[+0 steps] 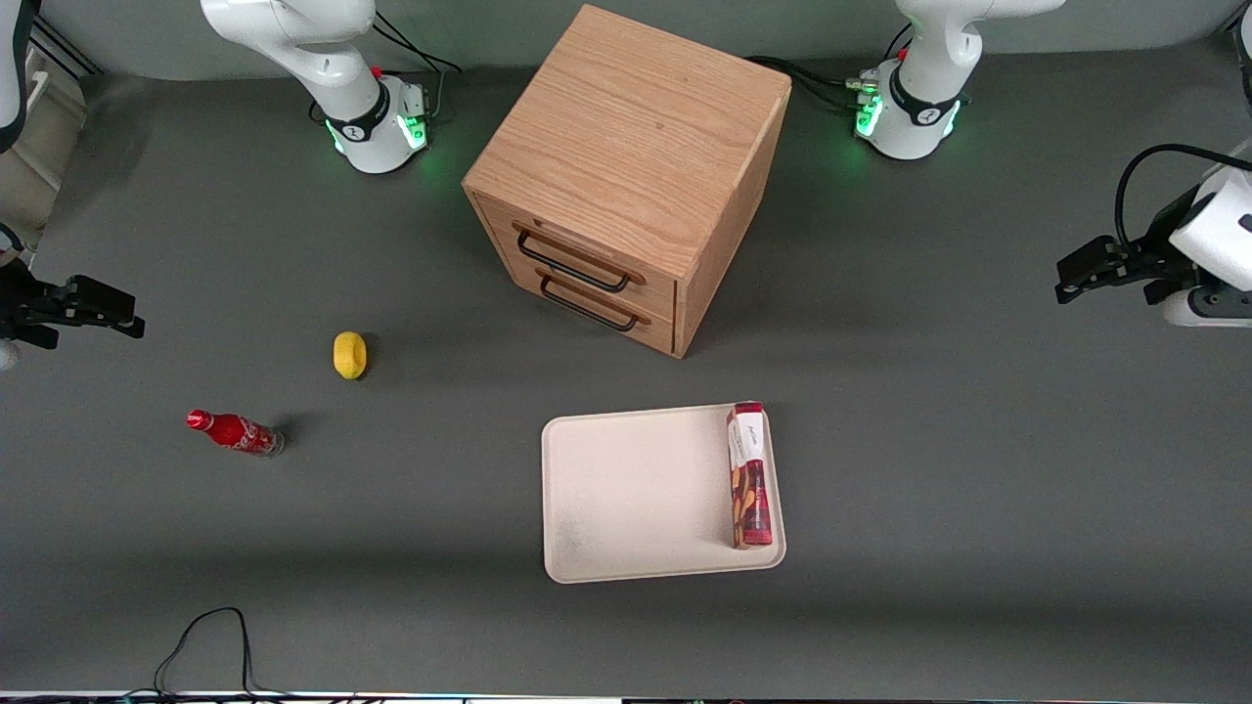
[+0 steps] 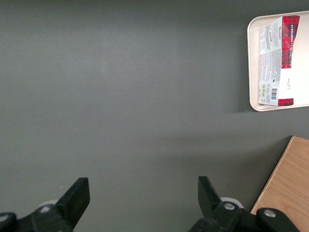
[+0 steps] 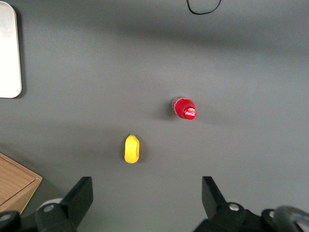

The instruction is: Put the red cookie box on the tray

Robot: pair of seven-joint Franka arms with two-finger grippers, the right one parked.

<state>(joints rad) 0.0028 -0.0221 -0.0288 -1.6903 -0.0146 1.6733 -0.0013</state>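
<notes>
Jaws on the left arm's gripper (image 2: 140, 193) are spread wide with nothing between them, just bare grey bench (image 1: 978, 469) showing under the two black fingers (image 2: 75, 195) in the left wrist view. From the front camera the gripper (image 1: 1071, 274) hangs well off toward the working arm's end of the bench, well apart from the tray and at about the same depth as the wooden drawer cabinet (image 1: 626, 176). So the red cookie box (image 1: 749, 476) is lying flat in the tray (image 1: 636, 499), along the short edge that faces the working arm's end, with its length running parallel to that rim and its white label patch at the end nearer the cabinet. In the wrist shot you can see the box (image 2: 276, 60) from its other face, white panel with small print and a barcode, sitting just inside the tray's rim (image 2: 251, 72). The tray sits in front of the cabinet's two drawers, nearer the front camera than the cabinet. Toward the parked arm's end of the bench there's a small yellow thing, lemon-ish (image 1: 349, 354), and a little red soda bottle (image 1: 235, 432) a bit nearer the camera than it, both well apart from the tray.
</notes>
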